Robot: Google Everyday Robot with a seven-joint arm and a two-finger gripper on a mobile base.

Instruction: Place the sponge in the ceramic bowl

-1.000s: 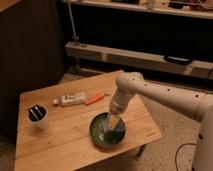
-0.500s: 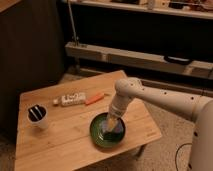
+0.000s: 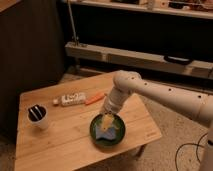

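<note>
The ceramic bowl (image 3: 96, 136), dark green and shallow, sits on the wooden table (image 3: 60, 145) near its right front corner. The sponge (image 3: 112, 132), a blue-grey pad, lies inside the bowl. My gripper (image 3: 107, 121) hangs at the end of the white arm (image 3: 155, 95), directly over the bowl's middle and well above the sponge. The gripper hides part of the sponge.
A white cup (image 3: 39, 120) with dark sticks stands at the table's left. A pale block (image 3: 70, 100) and an orange piece (image 3: 94, 98) lie at the back of the table. A low metal shelf (image 3: 140, 57) runs behind it. A cable (image 3: 192, 150) lies on the floor at right.
The gripper has shifted slightly left over the bowl's middle and has risen well above it. The bowl and the other things have not moved.
</note>
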